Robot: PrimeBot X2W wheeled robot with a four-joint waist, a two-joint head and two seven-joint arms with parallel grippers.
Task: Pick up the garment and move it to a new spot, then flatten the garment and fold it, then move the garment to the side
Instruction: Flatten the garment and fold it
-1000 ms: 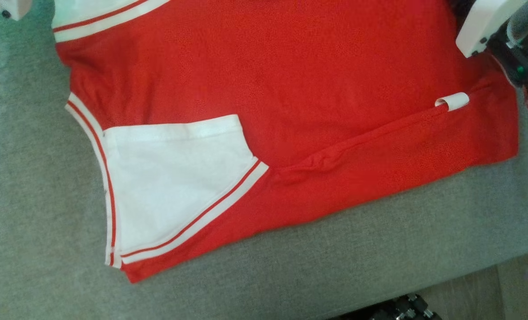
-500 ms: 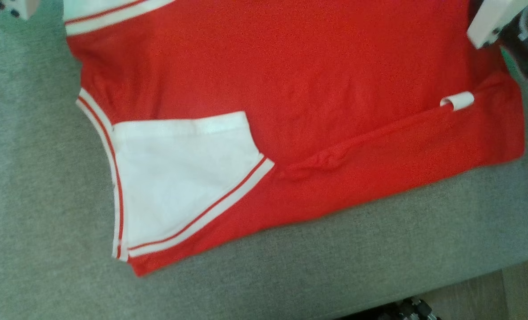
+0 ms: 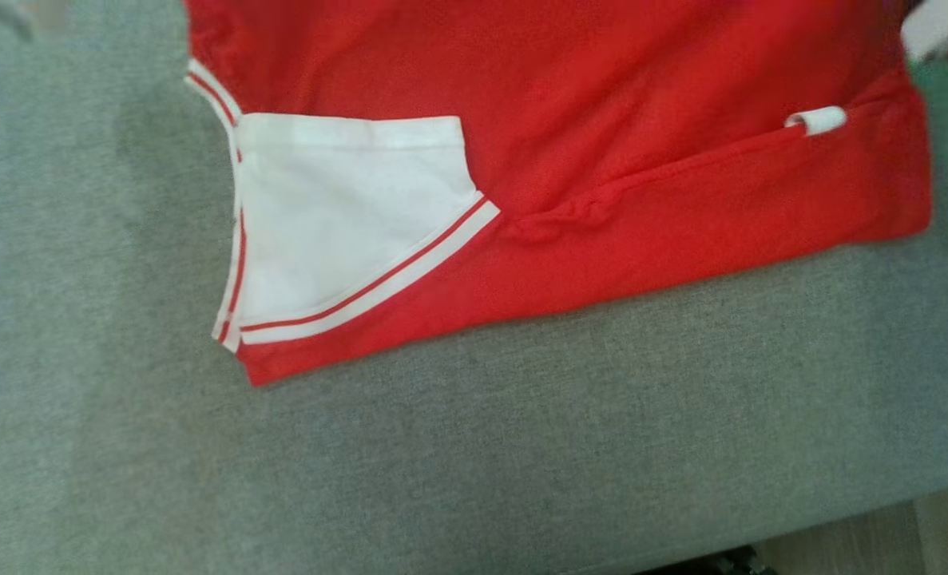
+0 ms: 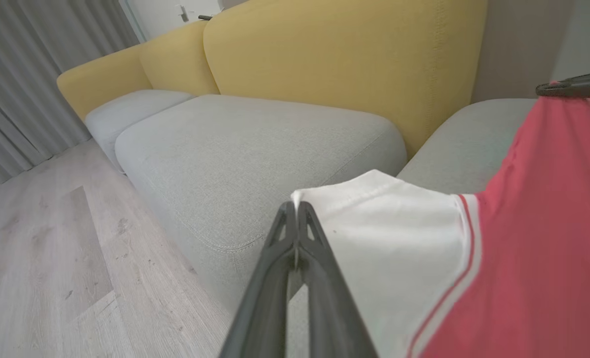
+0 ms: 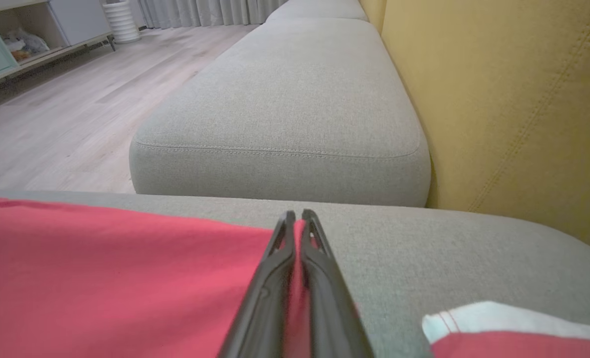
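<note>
As both hands pinch it at what looks like its far side, the garment [image 3: 601, 80] lies spread across the grey sofa seat [image 3: 521, 447], near edge well back from the seat's front lip. L hand [image 4: 295, 206]: fingers pressed tight together on the corner of a white panel [image 4: 389, 233]. R hand [image 5: 297, 215]: fingers likewise closed, w/ red cloth nipped between them near the edge.

Risks, as judged from here: both grips take only a sliver of fabric, so a quick lift or a hard tug could let the cloth slide out, prob. the white corner first. If one arm pulls harder than the other, the cloth skews & the long ridge [image 3: 681, 169] running across the red from beside the white tag [image 3: 819, 120] gets folded in rather than smoothed. Dragged too far fwd, the near edge could spill over the lip toward the wood floor [image 4: 36, 248].

Containers: an open shelf unit [image 5: 6, 35] stands across the room in the R wrist view, something pale in one cubby, too blurred to name. Beside it is a white ribbed pot [image 5: 121, 22], contents hidden.
</note>
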